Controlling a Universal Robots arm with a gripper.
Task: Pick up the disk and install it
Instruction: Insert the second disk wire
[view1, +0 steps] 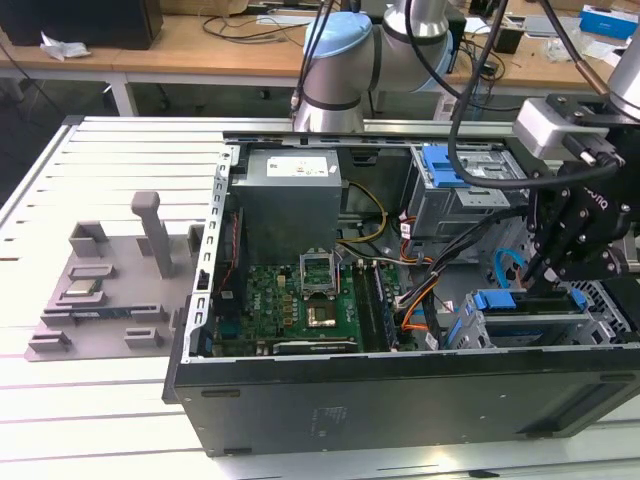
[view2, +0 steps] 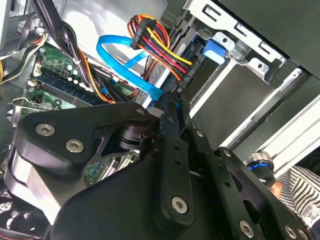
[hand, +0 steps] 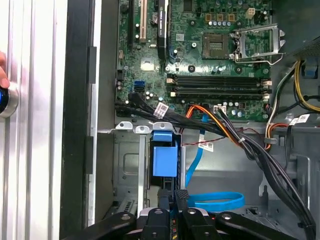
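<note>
Looking lower right in the exterior view, we see the gripper (view1: 548, 283) clamped on the disk (view1: 540, 300), standing edge-down in the drive cage (view1: 600, 320).

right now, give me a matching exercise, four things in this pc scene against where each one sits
Things:
1. the disk
2. the power supply
3. the grey fixture tray
4. the processor socket

Places:
a. outside the case, on the exterior view's left
b. in the drive cage, just under the gripper
c. on the green board, lid raised
d. grey box against the case's far wall

Pairs: 1-b, 2-d, 3-a, 4-c
</note>
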